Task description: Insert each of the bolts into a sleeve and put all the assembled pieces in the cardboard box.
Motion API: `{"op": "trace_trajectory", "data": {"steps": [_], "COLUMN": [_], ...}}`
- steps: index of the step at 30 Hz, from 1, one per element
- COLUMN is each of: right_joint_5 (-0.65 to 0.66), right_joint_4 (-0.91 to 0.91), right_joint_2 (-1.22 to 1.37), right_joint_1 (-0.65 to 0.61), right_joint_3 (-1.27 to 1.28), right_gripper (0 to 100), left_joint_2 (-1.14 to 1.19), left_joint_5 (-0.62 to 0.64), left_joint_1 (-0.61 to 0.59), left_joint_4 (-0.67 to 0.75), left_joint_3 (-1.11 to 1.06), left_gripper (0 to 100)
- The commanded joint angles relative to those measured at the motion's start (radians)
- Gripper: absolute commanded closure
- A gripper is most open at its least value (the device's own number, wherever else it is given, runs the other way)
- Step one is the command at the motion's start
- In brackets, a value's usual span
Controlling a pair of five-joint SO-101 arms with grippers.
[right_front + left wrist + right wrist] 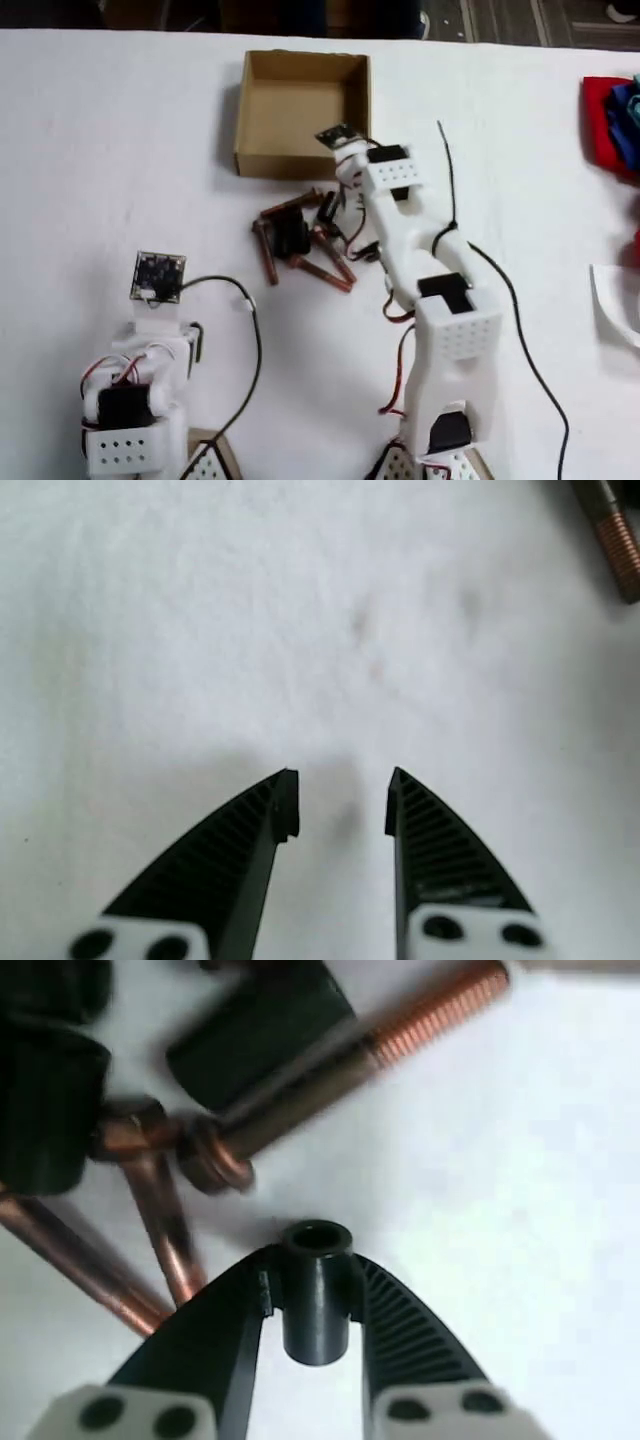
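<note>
High view has the cardboard box standing open beyond the pile, with no assembled piece visible inside, so the task looks barely begun. Copper bolts lie loose in a heap near the box's front wall, and none can be seen to wear a sleeve. Right wrist view shows the right gripper closed down on a short black sleeve, pinching it between both fingers just beside the bolt heads. The left gripper hangs spread apart over the white table, holding nothing.
</note>
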State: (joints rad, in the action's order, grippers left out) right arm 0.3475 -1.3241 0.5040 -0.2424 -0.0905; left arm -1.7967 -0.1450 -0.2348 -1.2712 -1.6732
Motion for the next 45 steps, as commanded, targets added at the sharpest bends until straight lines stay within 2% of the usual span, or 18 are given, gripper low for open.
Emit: {"op": "trace_trajectory", "data": {"steps": [1,7,12,18,23,34,37,39,45], "right_joint_5": [-0.037,-0.044,-0.044,-0.037,-0.037,-0.035,-0.035,-0.035,-0.037], "right_joint_4": [0.01,0.177,0.254,0.252,0.254,0.243,0.246,0.246,0.243], "right_joint_2": [-0.177,-0.329,-0.329,-0.329,-0.329,-0.223,-0.225,-0.228,-0.429], "right_joint_1": [0.087,0.114,0.122,0.119,0.114,0.125,0.128,0.128,0.124], "right_joint_3": [0.08,0.381,0.474,0.476,0.474,0.46,0.456,0.456,0.545], "right_gripper": [97.7,97.7,97.2,83.4,87.4,87.8,98.1,97.0,97.6], "left_joint_2": [-0.002,-0.002,-0.002,-0.002,-0.002,-0.002,-0.002,-0.002,-0.002], "left_joint_5": [0.0,0.0,0.0,0.0,0.0,0.0,0.0,0.0,0.0], "left_joint_1": [0.005,0.005,0.005,0.005,0.005,0.005,0.005,0.005,0.005], "left_joint_4": [-0.003,-0.003,-0.003,-0.003,-0.003,-0.003,-0.003,-0.003,-0.003], "left_joint_3": [-0.022,-0.022,-0.022,-0.022,-0.022,-0.022,-0.022,-0.022,-0.022], "left_gripper": [83,83,83,83,83,83,83,83,83]}}
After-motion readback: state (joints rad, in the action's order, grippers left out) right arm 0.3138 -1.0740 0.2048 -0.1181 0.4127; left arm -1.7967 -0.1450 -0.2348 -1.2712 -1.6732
